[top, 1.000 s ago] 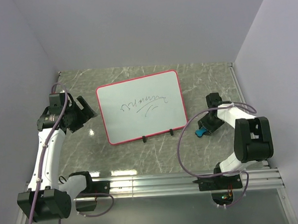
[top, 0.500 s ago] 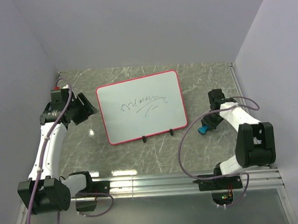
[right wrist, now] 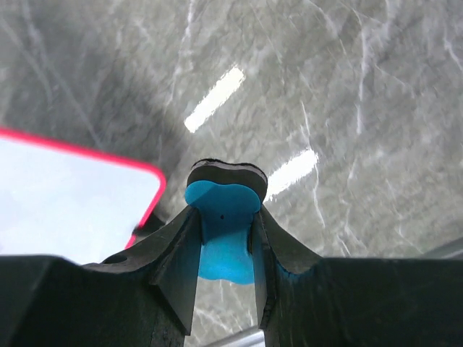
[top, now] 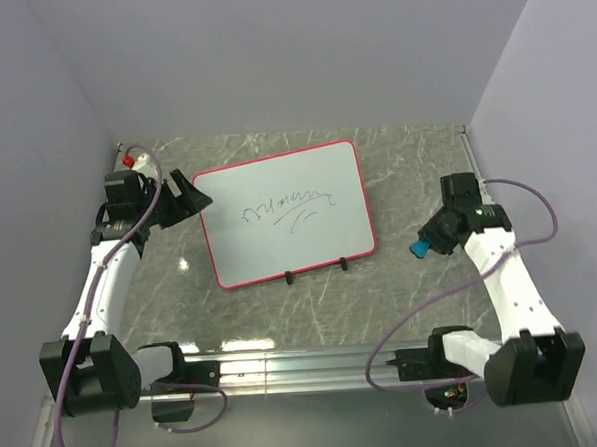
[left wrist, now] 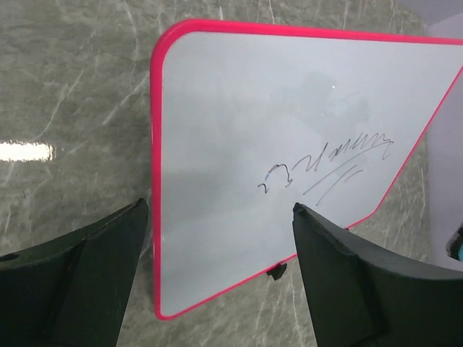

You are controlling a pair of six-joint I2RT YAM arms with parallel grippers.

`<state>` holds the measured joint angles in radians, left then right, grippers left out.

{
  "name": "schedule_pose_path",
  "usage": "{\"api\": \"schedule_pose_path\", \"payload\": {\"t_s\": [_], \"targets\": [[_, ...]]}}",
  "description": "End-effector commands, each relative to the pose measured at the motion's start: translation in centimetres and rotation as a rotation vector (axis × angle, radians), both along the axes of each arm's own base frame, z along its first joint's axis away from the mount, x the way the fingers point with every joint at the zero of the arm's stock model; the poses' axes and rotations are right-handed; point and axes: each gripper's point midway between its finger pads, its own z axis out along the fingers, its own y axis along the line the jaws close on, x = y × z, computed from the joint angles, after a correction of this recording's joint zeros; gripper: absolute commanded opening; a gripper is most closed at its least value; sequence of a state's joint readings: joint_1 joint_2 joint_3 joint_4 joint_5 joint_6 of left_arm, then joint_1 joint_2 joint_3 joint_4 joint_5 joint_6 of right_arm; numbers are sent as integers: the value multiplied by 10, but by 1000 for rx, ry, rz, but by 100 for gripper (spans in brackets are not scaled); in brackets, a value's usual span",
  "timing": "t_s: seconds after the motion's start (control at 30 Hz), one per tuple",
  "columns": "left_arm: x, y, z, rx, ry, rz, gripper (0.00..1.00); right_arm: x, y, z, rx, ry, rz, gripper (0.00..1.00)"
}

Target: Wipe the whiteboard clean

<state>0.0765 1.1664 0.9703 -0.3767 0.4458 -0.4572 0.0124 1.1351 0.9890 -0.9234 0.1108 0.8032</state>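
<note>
The right pincer [top: 425, 245] pinches the blue eraser [right wrist: 221, 210], the left pincer [left wrist: 217, 224] hangs spread by the whiteboard [top: 276, 175] — wiping not yet begun; next, bring the eraser onto the scribble [top: 288, 206].

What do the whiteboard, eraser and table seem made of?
The whiteboard has a smooth white face, likely coated plastic or metal, in a pink-red plastic-looking frame. The eraser is blue, perhaps plastic or foam, with a dark felt-like pad. The table looks like polished grey marble, reflecting lights; it may be laminate.
</note>
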Motion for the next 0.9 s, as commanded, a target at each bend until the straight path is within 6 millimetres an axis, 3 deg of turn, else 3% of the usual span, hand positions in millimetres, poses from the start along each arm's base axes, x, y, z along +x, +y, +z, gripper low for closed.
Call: {"api": "schedule_pose_path", "payload": {"t_s": [0.0, 0.2, 0.43, 0.6, 0.7, 0.87], "targets": [[19, 1, 10, 18, -117, -62, 87, -23, 0, 22, 6, -34, 6, 0], [44, 11, -9, 18, -94, -47, 86, -50, 2, 36, 19, -94, 12, 0], [68, -11, -22, -123, -131, -187, 86, -82, -6, 42, -26, -82, -1, 0], [67, -33, -28, -279, -126, -302, 86, -99, -8, 38, -29, -73, -17, 0], [64, -42, -31, -317, -123, -347, 83, -100, -5, 40, -14, -100, -15, 0], [50, -59, -34, -306, -93, -396, 66, -87, 6, 48, 44, -180, 15, 0]]}}
